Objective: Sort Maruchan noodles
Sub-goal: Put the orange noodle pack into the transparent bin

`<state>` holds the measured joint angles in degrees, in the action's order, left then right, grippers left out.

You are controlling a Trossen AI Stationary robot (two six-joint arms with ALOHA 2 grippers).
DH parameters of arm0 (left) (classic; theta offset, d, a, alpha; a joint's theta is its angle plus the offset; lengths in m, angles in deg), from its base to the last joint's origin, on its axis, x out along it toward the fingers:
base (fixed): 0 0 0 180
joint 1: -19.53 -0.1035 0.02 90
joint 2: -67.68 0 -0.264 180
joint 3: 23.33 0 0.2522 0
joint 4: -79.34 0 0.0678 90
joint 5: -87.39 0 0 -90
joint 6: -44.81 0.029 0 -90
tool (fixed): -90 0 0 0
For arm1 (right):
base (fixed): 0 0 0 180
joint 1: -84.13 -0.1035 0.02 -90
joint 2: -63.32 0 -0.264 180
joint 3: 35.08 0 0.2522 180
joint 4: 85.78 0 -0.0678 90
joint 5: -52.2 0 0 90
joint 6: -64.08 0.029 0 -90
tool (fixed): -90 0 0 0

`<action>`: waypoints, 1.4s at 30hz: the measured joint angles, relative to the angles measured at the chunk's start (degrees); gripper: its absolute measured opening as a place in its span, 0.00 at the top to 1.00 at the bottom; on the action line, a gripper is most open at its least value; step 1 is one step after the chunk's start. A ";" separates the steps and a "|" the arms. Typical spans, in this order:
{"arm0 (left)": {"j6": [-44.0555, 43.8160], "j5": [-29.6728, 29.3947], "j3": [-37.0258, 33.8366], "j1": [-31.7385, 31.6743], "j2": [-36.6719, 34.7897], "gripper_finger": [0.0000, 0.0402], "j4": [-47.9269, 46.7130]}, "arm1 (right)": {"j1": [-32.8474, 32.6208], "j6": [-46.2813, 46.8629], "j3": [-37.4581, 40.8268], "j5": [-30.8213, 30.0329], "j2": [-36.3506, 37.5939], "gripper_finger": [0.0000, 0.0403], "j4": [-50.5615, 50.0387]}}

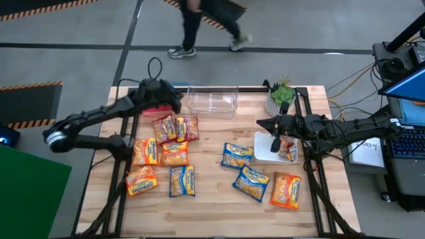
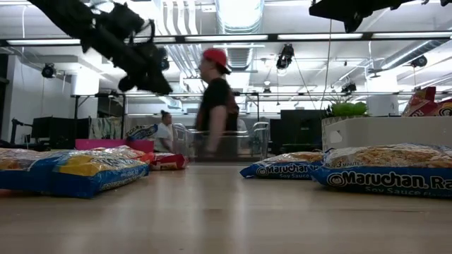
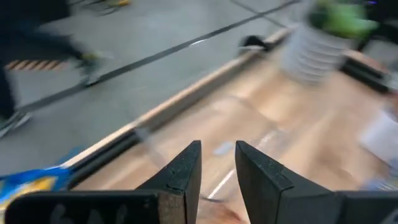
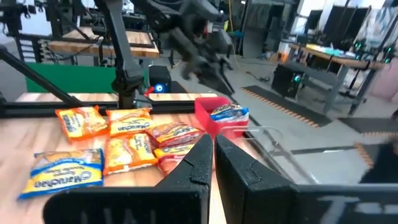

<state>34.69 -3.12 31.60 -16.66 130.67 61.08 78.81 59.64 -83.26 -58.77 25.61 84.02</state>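
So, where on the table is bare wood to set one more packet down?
Bare wood runs down the middle, between the left packet cluster and the blue packets, and along the table's near edge. Crowded: the left cluster below the clear bin, and the right side around the white tray.

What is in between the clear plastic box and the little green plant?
Nothing. In the high view, only bare wooden table shows between the clear plastic box and the potted green plant.
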 joint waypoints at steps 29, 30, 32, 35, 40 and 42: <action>0.25 -0.50 -1.57 36.20 11.97 0.80 -7.99 | 0.11 14.48 -1.77 0.07 -9.25 0.98 -0.34; -0.11 -0.50 -1.57 36.20 12.38 0.80 -7.95 | 0.10 14.50 -2.24 0.40 -9.25 0.98 -0.36; -0.51 -0.52 -1.57 36.20 13.24 0.80 -7.97 | 0.11 15.46 -3.14 1.40 -9.25 0.98 -1.61; -0.41 -0.55 -1.57 36.20 14.19 0.80 -7.91 | 0.10 18.60 -4.41 2.13 -9.27 0.98 -5.64; 2.16 -0.55 -1.57 36.20 15.43 0.80 -4.03 | 0.11 24.90 -5.82 2.35 -9.27 0.98 -11.62; 4.05 -0.55 -1.57 36.20 15.82 0.80 -1.75 | 0.11 26.99 -6.31 3.46 -9.27 0.98 -13.27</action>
<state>38.74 -3.67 30.02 19.54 146.49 59.33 78.92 86.63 -89.57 -55.31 16.34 70.75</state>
